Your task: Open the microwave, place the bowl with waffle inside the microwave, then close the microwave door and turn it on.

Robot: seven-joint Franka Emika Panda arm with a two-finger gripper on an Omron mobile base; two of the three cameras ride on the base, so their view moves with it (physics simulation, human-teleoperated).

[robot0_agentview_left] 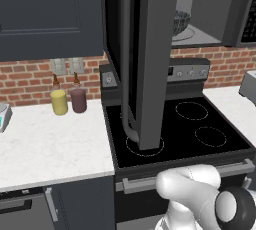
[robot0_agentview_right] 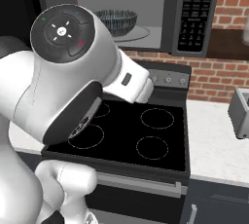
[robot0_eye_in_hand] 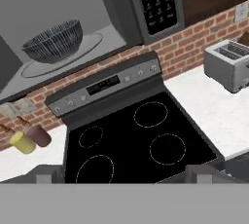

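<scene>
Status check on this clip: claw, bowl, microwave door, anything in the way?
Claw open, empty, backed off over the stove. Bowl inside the microwave on the turntable. Microwave door wide open, not yet closed. Nothing blocking.

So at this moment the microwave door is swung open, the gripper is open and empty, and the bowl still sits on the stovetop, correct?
Not quite. The bowl is not on the stovetop; it sits inside the microwave on the round turntable, as the hand view shows. The microwave door is indeed swung open, and the gripper is open and empty.
</scene>
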